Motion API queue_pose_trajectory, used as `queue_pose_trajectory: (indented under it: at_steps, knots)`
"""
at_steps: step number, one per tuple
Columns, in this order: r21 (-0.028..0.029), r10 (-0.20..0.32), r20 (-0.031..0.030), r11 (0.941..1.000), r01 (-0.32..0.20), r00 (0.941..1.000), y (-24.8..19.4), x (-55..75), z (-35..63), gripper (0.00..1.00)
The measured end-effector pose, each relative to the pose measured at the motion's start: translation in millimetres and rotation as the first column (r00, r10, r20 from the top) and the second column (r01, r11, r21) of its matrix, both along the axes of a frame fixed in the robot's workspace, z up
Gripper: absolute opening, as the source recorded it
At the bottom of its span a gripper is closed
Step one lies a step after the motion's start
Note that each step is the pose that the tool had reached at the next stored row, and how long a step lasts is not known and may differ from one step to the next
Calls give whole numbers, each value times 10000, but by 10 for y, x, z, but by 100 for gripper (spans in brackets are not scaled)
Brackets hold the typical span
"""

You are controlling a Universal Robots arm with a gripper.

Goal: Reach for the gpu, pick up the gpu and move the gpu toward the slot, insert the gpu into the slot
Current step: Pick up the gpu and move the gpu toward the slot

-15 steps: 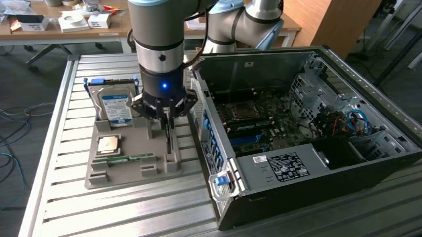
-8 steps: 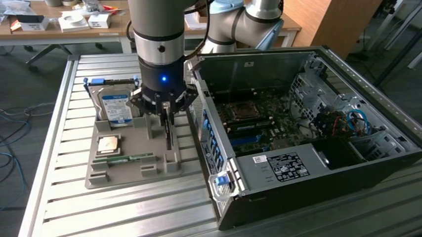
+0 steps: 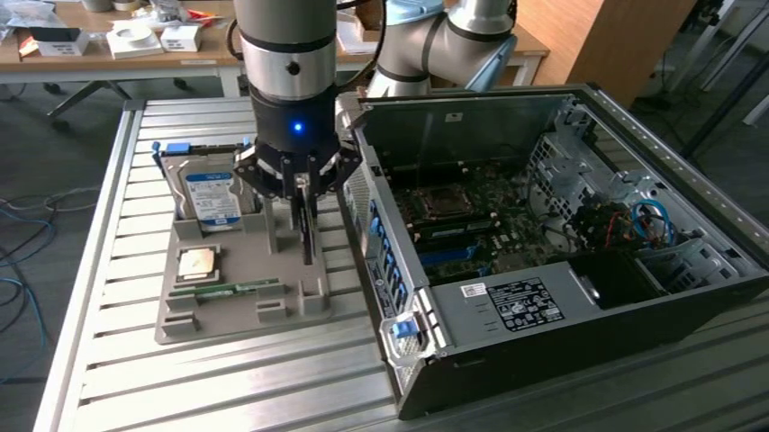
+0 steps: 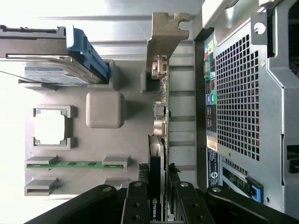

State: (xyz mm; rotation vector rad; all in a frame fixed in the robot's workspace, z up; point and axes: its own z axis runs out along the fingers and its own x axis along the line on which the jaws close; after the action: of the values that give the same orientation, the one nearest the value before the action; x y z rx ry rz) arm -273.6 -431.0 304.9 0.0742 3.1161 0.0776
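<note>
Gripper (image 3: 302, 200) hangs straight down over a gray tray (image 3: 247, 252) on a slatted metal table (image 3: 229, 378). Its jaws stand narrow, clamped on the top edge of the gpu (image 3: 308, 236). The card stands on edge directly below the gripper as a thin dark blade, with its lower end down at the tray. Whether it has left the tray I cannot tell.

From the wrist, the gripper (image 4: 156, 179) has one black finger (image 4: 138, 200) on one face of the gpu (image 4: 160, 109) and its partner on the other, both pressed close. A green-and-white maker's label shows on the card's edge between them. The card runs away from the gripper to its pale metal bracket (image 4: 164, 39) at the far end, beyond the fingertips.

On the side of the gripper away from the computer, a blue-labelled hard drive (image 3: 214, 193) stands upright in the tray, just beside the fingers. A square silver processor (image 3: 198, 263) lies flat further along the tray, and a slim green memory stick (image 3: 229, 290) lies past it on its rests. From the wrist, the hard drive (image 4: 51, 74) and memory stick (image 4: 70, 164) are on the same side of the card.

On the gripper's other side, close by, an open computer case (image 3: 481, 117) lies on the table, its perforated rear panel (image 4: 238, 93) facing the card. A green motherboard (image 3: 481, 216) sits inside the case, well apart from the gripper.
</note>
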Motion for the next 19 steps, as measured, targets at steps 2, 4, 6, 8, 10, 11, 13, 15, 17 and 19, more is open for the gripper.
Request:
queue_pose_trajectory:
  at_steps: [2,4,6,8,10,11,13,15,17,19]
  knots:
    - [0,0,0,10000,0,10000,0,0,45,27]
    - [0,0,0,10000,0,10000,0,0,88,27]
    - [0,0,0,10000,0,10000,0,0,133,27]
    - [0,0,0,10000,0,10000,0,0,178,27]
    - [0,0,0,10000,0,10000,0,0,225,27]
    - [0,0,-1,10000,0,10000,0,0,248,27]
    - [0,1,0,10000,-1,10000,0,0,293,27]
    - [0,0,0,10000,0,10000,0,0,341,27]
    - [0,0,-1,10000,0,10000,0,0,390,27]
    - [0,1,-1,10000,-1,10000,0,0,438,27]
